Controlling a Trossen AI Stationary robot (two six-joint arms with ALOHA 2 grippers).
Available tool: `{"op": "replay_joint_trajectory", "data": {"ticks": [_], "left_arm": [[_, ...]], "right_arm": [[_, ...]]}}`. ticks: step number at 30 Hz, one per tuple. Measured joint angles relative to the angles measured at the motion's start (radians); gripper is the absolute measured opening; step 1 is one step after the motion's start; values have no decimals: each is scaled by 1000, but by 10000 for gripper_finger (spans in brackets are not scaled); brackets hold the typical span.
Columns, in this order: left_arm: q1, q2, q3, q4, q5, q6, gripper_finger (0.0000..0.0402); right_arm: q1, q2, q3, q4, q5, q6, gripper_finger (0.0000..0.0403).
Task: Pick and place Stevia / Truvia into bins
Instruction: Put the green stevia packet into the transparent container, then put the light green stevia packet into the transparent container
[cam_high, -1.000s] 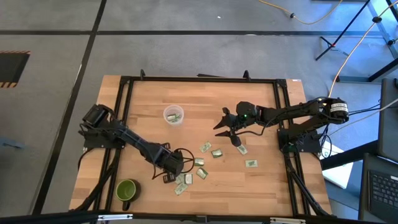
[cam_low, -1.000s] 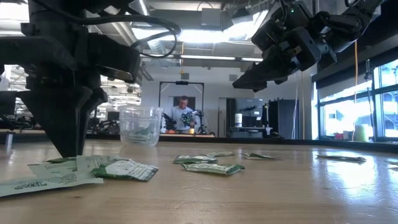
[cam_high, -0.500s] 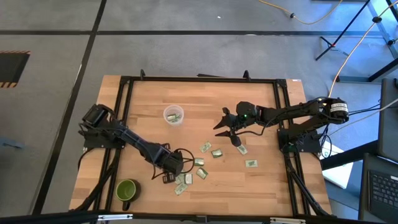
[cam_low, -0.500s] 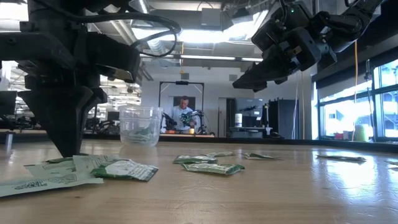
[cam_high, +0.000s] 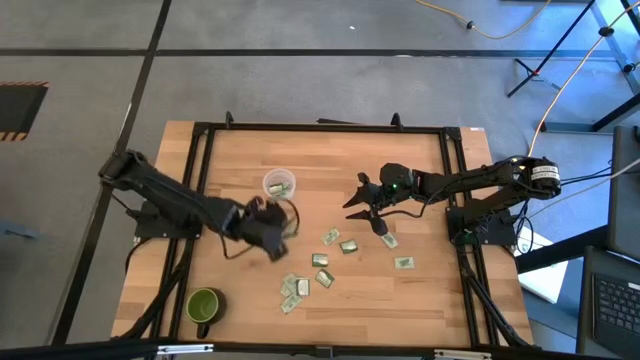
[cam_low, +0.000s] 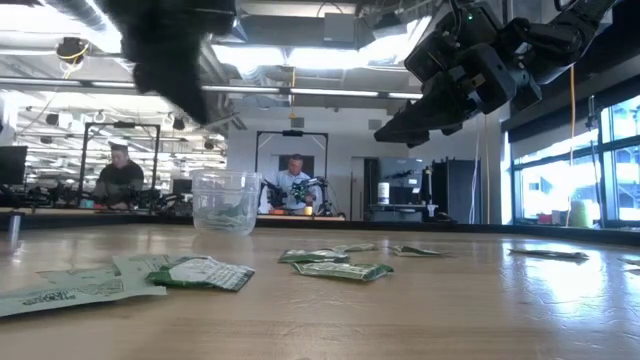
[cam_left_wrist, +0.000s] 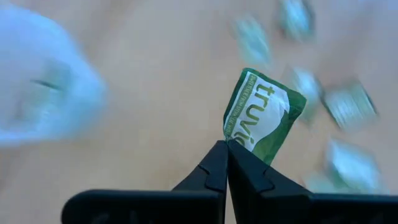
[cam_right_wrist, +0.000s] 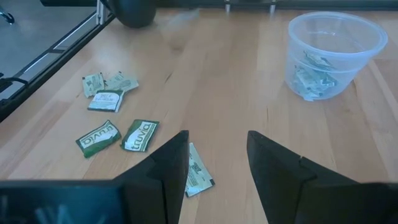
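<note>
— Jaws first: how do they stand?
— On the left gripper (cam_left_wrist: 227, 149) they are pinched tight on one sachet (cam_left_wrist: 263, 116), green and white with "truvia" printed on it, held by a lower corner so the rest stands clear above the tips. On the right gripper (cam_right_wrist: 217, 163) they are spread apart with nothing between them.

— Now the big things. Where is the desk, where are the arms?
— The desk (cam_high: 420, 160) is pale wood inside a black frame. From overhead, the left arm (cam_high: 170, 200) reaches in from 9 o'clock and its gripper (cam_high: 262, 222) sits just at 6 o'clock of the cup. The right arm (cam_high: 480, 178) comes from 3 o'clock and its gripper (cam_high: 368, 205) hangs above the desk's middle.

— And the cup?
— The cup (cam_high: 279, 186) is clear plastic, upright, toward 11 o'clock from the desk's centre, with a few sachets already inside (cam_right_wrist: 311, 78). A green mug (cam_high: 204, 305) stands at 7 o'clock near the front edge.

— Loose sachets?
— They lie flat and scattered from centre toward 6 o'clock: one cluster (cam_high: 298, 288) low, a pair (cam_high: 338, 240) nearer the middle, one (cam_high: 404, 263) out toward 4 o'clock. One (cam_right_wrist: 198, 171) lies right under the right gripper.
</note>
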Motion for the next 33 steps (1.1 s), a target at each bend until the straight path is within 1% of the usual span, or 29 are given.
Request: {"op": "replay_joint_trajectory", "data": {"ticks": [2, 5, 8, 11, 17, 22, 26, 29, 33], "left_arm": [[44, -38, 0, -1, -71, -17, 3], [123, -58, 0, -11, -113, 3, 2], [208, -52, 0, -24, -103, 38, 3], [288, -15, 1, -55, -71, 59, 2], [405, 60, 1, -104, -48, 63, 3], [452, 110, 1, -106, 23, 104, 4], [465, 140, 1, -105, 37, 143, 11], [465, 134, 1, -103, 42, 174, 28], [464, 79, 1, -104, 30, 183, 58]], "right_arm": [[0, 0, 0, 0, 0, 0, 165], [0, 0, 0, 3, 0, 0, 165], [0, 0, 0, 7, 0, 0, 165], [0, 0, 0, 8, 0, 0, 165], [0, 0, 0, 8, 0, 0, 165], [0, 0, 0, 8, 0, 0, 165], [0, 0, 0, -5, 0, 1, 165], [0, 0, 0, -27, -16, 0, 165], [8, 0, 0, -11, -47, -22, 165]]}}
